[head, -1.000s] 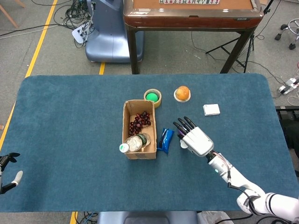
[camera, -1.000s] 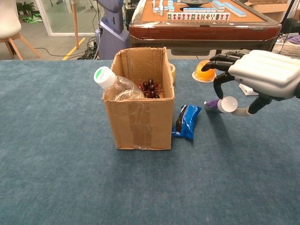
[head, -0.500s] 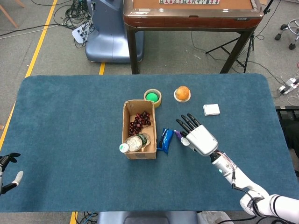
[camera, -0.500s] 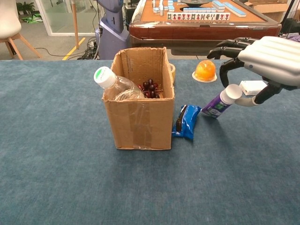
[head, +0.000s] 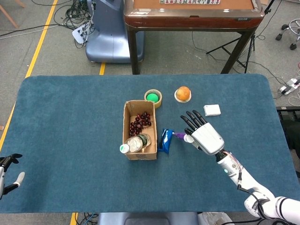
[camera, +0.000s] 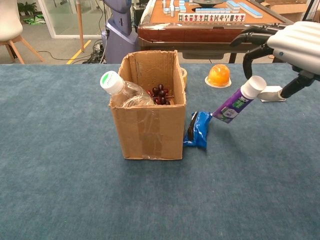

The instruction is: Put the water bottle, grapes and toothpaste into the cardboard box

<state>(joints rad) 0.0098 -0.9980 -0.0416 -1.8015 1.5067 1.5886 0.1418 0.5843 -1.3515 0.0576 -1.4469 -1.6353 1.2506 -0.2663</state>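
The cardboard box point(head: 125, 123) point(camera: 150, 132) stands mid-table, with the water bottle point(head: 133, 144) point(camera: 122, 92) leaning out of its near end and the dark grapes point(head: 140, 123) point(camera: 161, 94) at its far end. My right hand point(head: 206, 136) point(camera: 295, 42) pinches the cap end of the purple toothpaste tube point(head: 180, 135) point(camera: 234, 102). The tube hangs tilted to the right of the box, its lower end just above a blue packet. Its other fingers are spread. My left hand point(head: 7, 173) sits at the table's near left corner, fingers apart and holding nothing.
The blue packet point(head: 164, 140) point(camera: 198, 129) lies against the box's right wall. Behind the box are a green-centred tape roll point(head: 153, 97) and an upturned orange jelly cup. A small white box point(head: 212, 110) lies further right.
My right hand has risen, lifting the toothpaste's cap end so the tube now hangs tilted. The left hand has barely moved.
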